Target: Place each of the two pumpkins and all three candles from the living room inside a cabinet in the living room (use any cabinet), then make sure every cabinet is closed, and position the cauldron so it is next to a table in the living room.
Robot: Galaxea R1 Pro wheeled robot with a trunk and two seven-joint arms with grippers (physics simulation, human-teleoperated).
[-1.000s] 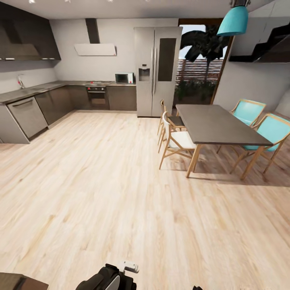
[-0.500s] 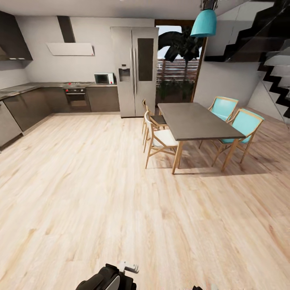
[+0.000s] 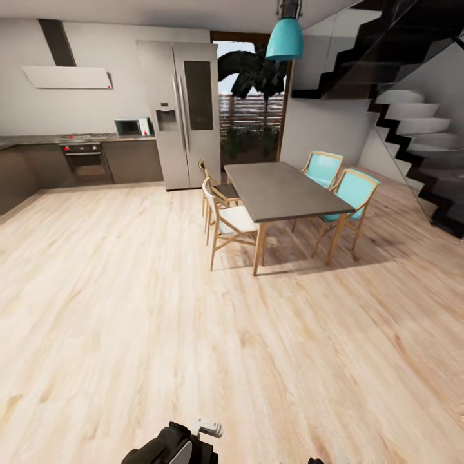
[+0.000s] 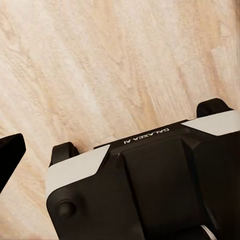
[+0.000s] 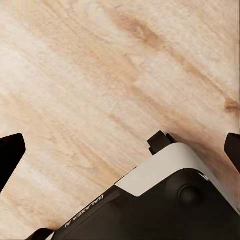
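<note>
The head view looks across a wide pale wooden plank floor [image 3: 161, 309] toward a kitchen and dining corner. A dark grey rectangular dining table with pale wooden legs [image 3: 278, 190] stands right of centre in the far half of the room; this is the dining table, not the low glossy coffee table of the task. Two wooden chairs stand at its left side, the farther one, with a dark seat, partly hidden behind the nearer, with a white seat. Two turquoise-backed wooden chairs [image 3: 345, 193] stand at its right side, their seats partly hidden by the tabletop. A turquoise pendant lamp [image 3: 285, 38] hangs above, its cord cut off by the top edge. Far left of the table stands a tall steel double-door fridge [image 3: 183, 113], then a small white microwave [image 3: 131, 126] on the dark kitchen worktop [image 3: 58, 138], which runs out of frame at the left. A dark staircase [image 3: 419, 142] climbs at the far right, cut by the frame edge.

None of the pumpkins, candles, cabinet, cauldron or coffee table can be made out in any view here.

At the near edge of the head view a black-and-white part of the robot's body [image 3: 177, 443] pokes in, mostly cut off. Both wrist views look down on the plank floor and the robot's black-and-white base [image 4: 150, 185]; dark finger tips sit at the frame edges, too little to tell how wide either hand stands
</note>
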